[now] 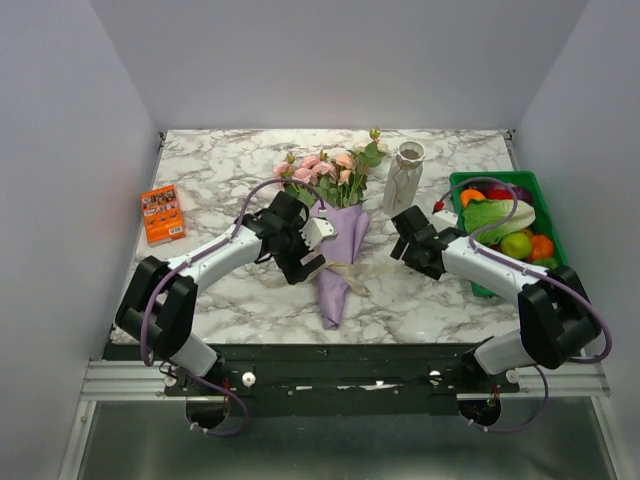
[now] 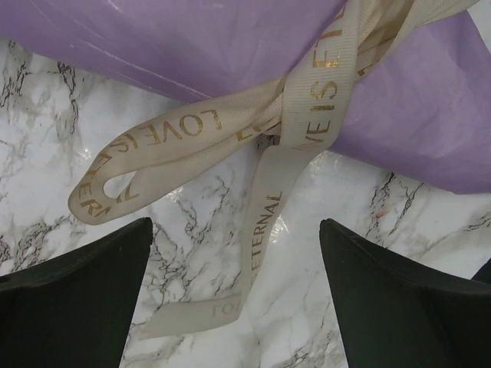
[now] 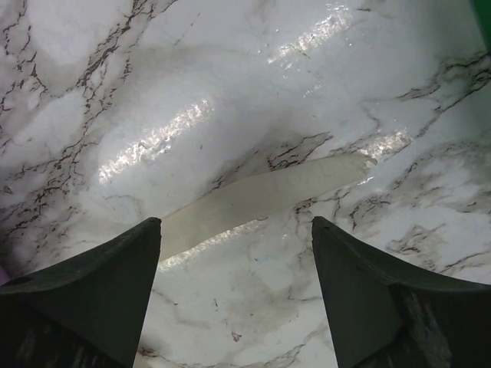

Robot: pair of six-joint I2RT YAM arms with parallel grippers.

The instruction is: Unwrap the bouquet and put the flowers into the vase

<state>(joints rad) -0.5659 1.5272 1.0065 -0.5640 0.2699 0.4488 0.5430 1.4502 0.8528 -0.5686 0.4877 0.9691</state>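
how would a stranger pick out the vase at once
On the marble table, look toward the far edge, between the purple-wrapped bouquet and the green crate. The vase stands upright there, slim and cream-white with dark lines and a wavy rim.

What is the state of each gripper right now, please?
Left gripper: open, holding nothing, above the beige ribbon.
Right gripper: open, holding nothing.

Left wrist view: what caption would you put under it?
Open left gripper hovers over the beige ribbon tied round the purple-wrapped bouquet on a marble table.
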